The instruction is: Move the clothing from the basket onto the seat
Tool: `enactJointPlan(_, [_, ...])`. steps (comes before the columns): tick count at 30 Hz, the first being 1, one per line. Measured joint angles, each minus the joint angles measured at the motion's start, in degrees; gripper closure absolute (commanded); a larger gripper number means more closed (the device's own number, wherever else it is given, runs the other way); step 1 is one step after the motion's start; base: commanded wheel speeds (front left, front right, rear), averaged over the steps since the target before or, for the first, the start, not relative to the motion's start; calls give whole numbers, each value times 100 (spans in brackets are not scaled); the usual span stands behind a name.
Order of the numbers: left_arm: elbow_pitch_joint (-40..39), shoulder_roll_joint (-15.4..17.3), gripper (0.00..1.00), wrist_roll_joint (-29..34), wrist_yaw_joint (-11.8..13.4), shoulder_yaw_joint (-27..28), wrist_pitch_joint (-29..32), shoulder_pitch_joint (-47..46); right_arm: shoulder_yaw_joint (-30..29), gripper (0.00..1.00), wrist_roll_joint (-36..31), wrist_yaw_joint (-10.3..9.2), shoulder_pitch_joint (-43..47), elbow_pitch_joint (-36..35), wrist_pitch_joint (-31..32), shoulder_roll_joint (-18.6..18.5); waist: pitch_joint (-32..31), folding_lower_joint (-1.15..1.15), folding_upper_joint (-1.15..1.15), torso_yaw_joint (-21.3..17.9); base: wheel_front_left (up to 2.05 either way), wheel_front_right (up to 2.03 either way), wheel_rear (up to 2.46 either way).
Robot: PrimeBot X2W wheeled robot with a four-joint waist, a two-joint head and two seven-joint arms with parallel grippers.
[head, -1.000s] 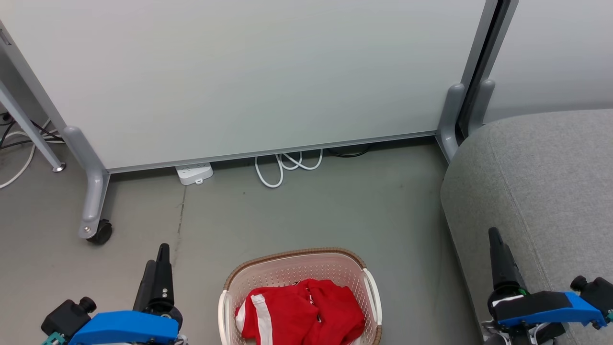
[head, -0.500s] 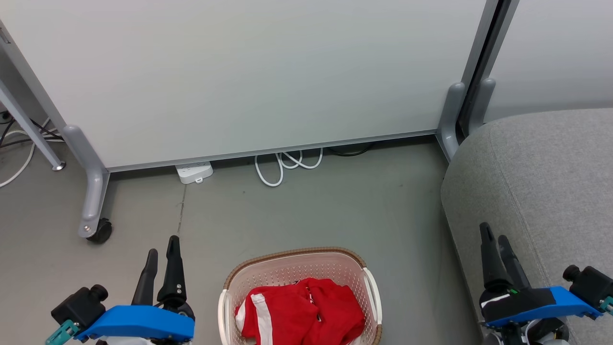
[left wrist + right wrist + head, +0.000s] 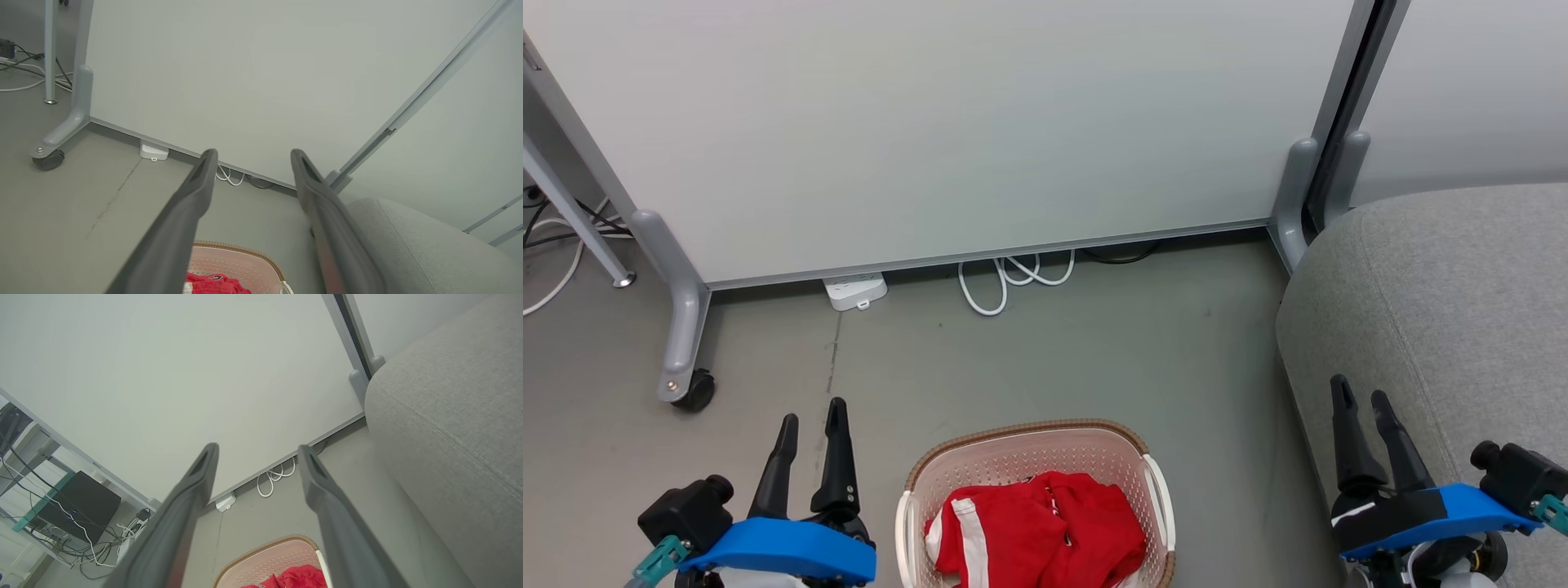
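Observation:
Red clothing (image 3: 1037,535) with a white stripe lies bunched in the cream basket (image 3: 1021,453), which stands on the floor at the bottom middle of the head view. The grey seat (image 3: 1445,302) fills the right side. My left gripper (image 3: 812,416) hangs open to the left of the basket, above the floor. My right gripper (image 3: 1361,394) is open over the seat's front edge, right of the basket. Both wrist views look past empty fingers at the basket (image 3: 237,261) (image 3: 269,557), the clothing (image 3: 212,283) (image 3: 300,577) and the seat (image 3: 429,249) (image 3: 453,416).
A pale partition panel (image 3: 947,131) on castor feet (image 3: 690,392) stands behind the basket. A white power strip (image 3: 854,291) and looped white cable (image 3: 1009,282) lie at its base. Bare grey floor (image 3: 1054,359) lies between panel and basket.
Both grippers have turned so their two fingers show side by side, and each has shifted a little toward the basket. The clothing and basket lie as before.

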Motion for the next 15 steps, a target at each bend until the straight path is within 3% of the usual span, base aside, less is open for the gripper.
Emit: enactJointPlan(15, [29, 16, 0, 901, 59, -109, -202, -59, 24, 0, -851, 0, 1, -76, -113, -4, 13, 0, 0, 5, 0, 0, 0])
